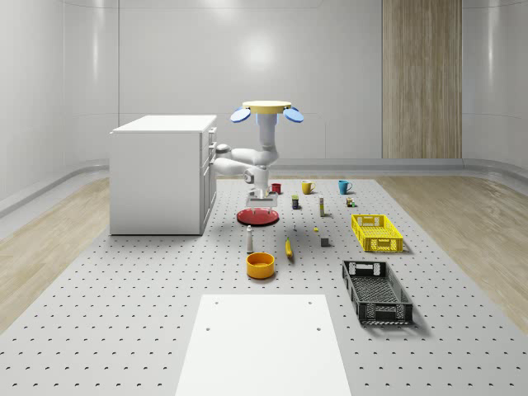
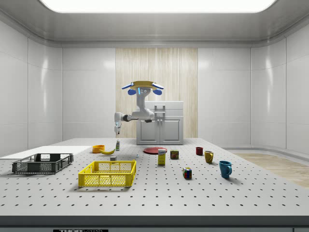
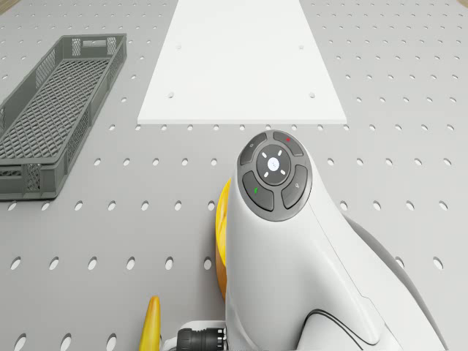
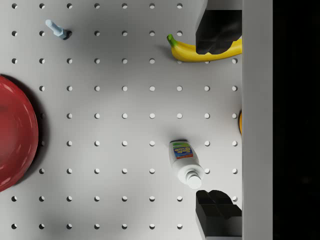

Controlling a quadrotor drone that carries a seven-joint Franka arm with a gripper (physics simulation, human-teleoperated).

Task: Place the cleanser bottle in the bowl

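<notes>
The cleanser bottle (image 1: 250,239) (image 2: 117,145) stands upright on the pegboard table, white with a white cap. From above it shows in the wrist view (image 4: 186,163). The orange bowl (image 1: 260,264) (image 2: 98,149) sits just in front of it, towards the white mat; a sliver of its rim (image 3: 221,241) shows behind the arm in the drone view. My drone (image 1: 266,111) hovers high over the table beside the cabinet. My gripper (image 1: 262,196) (image 2: 116,128) (image 4: 215,122) hangs open well above the bottle, which lies a little off the line between the fingers. Nothing is held.
A banana (image 1: 289,247) (image 4: 205,50) lies beside the bottle and bowl. The red plate (image 1: 257,216) (image 4: 15,132) is behind the bottle. A white cabinet (image 1: 163,173), a yellow crate (image 1: 377,233), a black crate (image 1: 376,291), three mugs and a white mat (image 1: 262,342) surround them.
</notes>
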